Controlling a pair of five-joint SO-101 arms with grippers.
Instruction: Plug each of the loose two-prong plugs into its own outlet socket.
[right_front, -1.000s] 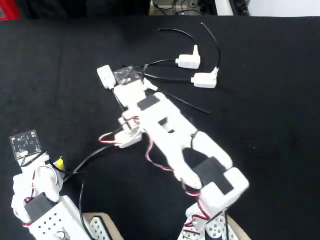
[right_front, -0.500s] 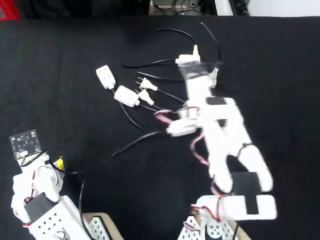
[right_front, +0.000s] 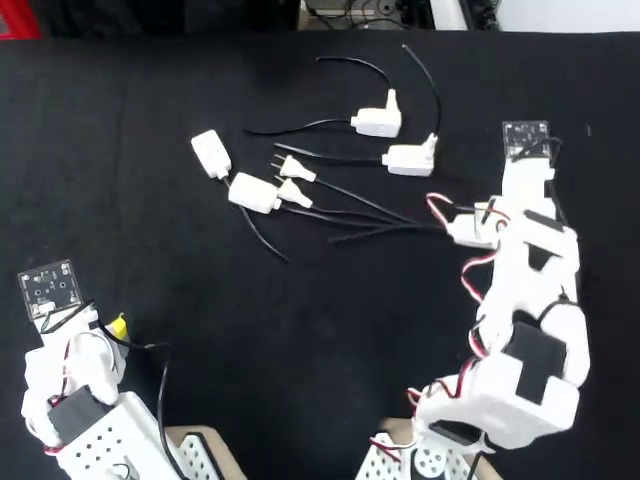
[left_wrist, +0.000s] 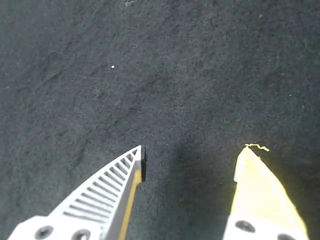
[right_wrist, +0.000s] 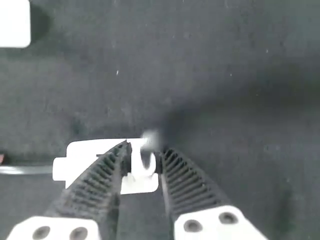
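Ahead of the left gripper (left_wrist: 194, 148), its jaws parted, open black table (left_wrist: 150, 60) gives free passage. The right gripper (right_wrist: 145, 147) has a white plug (right_wrist: 80, 156) clamped between its jaws; beyond them, open table, a white block (right_wrist: 14, 22) farther off.

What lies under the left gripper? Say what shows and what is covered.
Black table shows in the gap of the open left gripper. The table right under its two fingers is covered, so what lies there cannot be seen.
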